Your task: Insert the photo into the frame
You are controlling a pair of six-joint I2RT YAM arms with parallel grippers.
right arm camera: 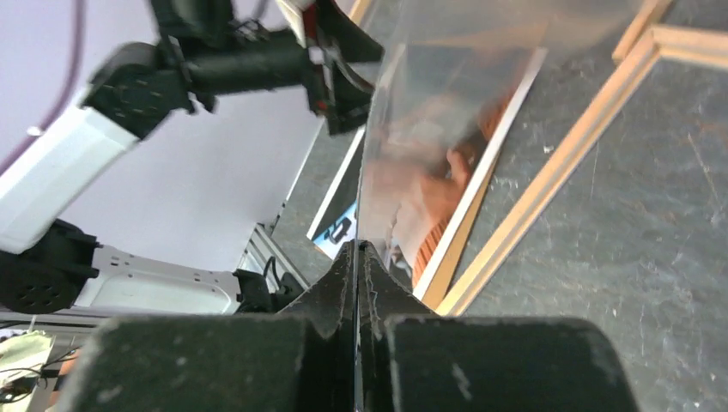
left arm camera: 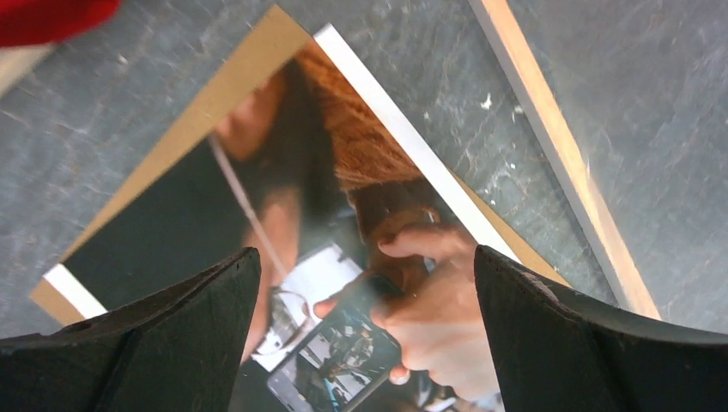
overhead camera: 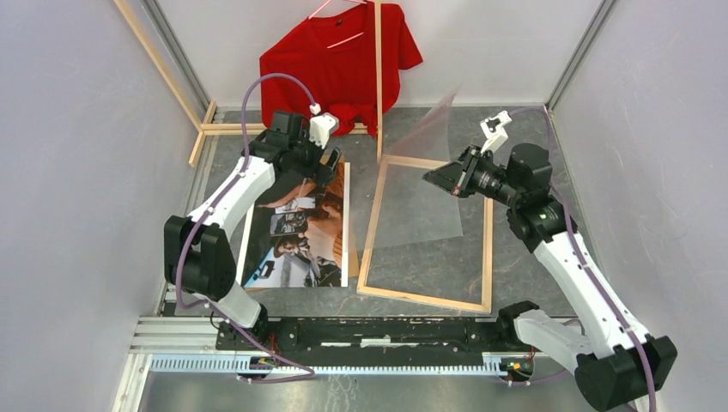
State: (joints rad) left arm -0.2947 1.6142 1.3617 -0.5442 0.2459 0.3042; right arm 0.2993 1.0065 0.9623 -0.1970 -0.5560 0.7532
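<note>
Lying flat beneath spread left fingers (left arm camera: pixel 172 343): photo (left arm camera: pixel 197 223)

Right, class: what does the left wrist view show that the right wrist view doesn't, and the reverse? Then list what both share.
Only the left wrist view: a corner of red cloth.
Only the right wrist view: the right hand shut on a clear sheet, and the left arm with its white link.
Both: the photo, a wooden bar of the frame, the dark table and the open left hand.
</note>
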